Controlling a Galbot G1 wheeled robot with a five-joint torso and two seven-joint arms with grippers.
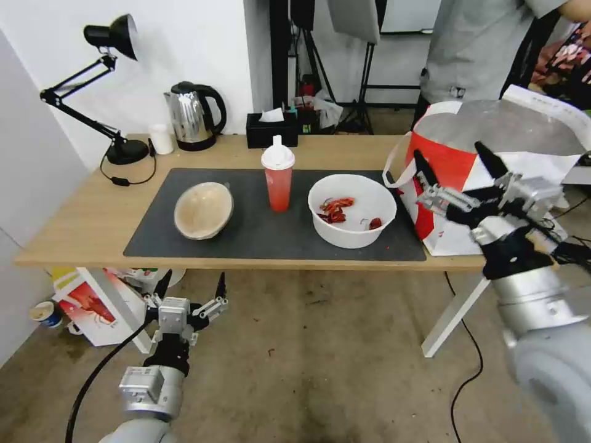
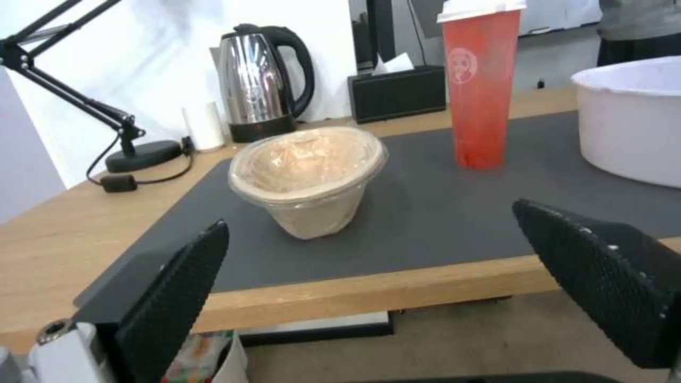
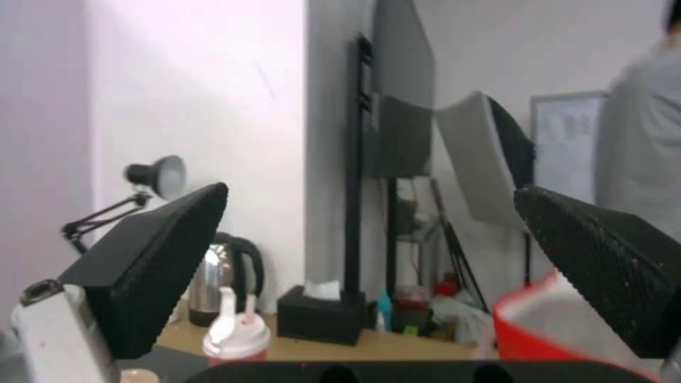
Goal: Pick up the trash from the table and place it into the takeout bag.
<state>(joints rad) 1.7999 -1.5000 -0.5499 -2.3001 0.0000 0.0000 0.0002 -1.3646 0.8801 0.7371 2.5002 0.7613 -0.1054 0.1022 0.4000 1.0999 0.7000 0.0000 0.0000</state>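
A studio-like test room
Light stands, a softbox and a concrete floor surround the bench.

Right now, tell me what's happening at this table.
Nothing is held yet. The beige bowl, the red cup and the white bowl of shell scraps all sit on the dark mat of the table. The left gripper hangs open below the table edge, facing the beige bowl. The right gripper is raised, open, in front of the takeout bag.
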